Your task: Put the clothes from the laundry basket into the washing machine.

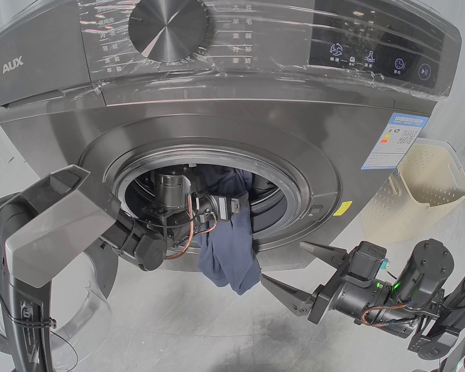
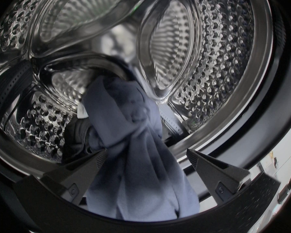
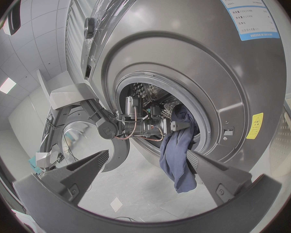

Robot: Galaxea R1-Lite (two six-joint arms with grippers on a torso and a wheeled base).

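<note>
At the mouth of the washing machine (image 1: 294, 130), the left arm is in through the round opening. The left hand (image 2: 146, 149) sits just inside the drum (image 2: 216, 49), its two fingers (image 2: 87, 169) spread wide apart and clamped on nothing. Between those fingers lies the dark blue garment (image 1: 227, 254), and here is where it stands: the upper part is bunched inside the steel drum. The rest spills over the lower lip of the opening and hangs down the grey front panel, outside the machine. So it is half in, half out!

Over on the robot's right, the right hand (image 1: 299, 272) hovers low in front of the machine. It is below and to the right of the opening, apart from the cloth, with its fingers open and gripping nothing.

The glass door (image 1: 82, 306) is swung wide open on the left. The cream perforated laundry basket (image 1: 423, 192) stands on the floor (image 1: 191, 316) just beside the machine's right flank.
</note>
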